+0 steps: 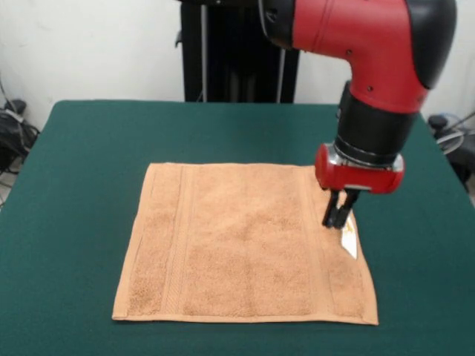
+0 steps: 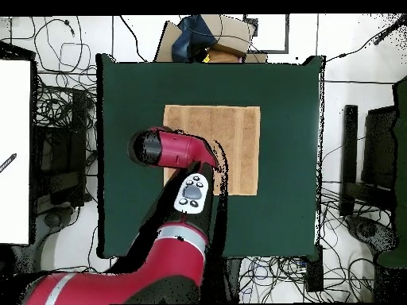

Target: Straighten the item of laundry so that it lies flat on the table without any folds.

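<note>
One orange-brown terry towel (image 1: 245, 241) flat on green felt desk (image 1: 74, 185). Front view alone shows black fingers (image 1: 339, 209) pressed together beside white tag (image 1: 349, 241); overhead, arm hides them.

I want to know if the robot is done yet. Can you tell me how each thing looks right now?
towel: spread out flat on the table, no folds showing, small white tag lying at one edge.
table: green cover, towel lying near its middle.
gripper: down at the towel's edge by the tag, fingers close together; whether it pinches the cloth cannot be told.

Arm (image 1: 371, 44) reaching down, wrist vertical, claw (image 1: 339, 219) fingers pressed together.
</note>
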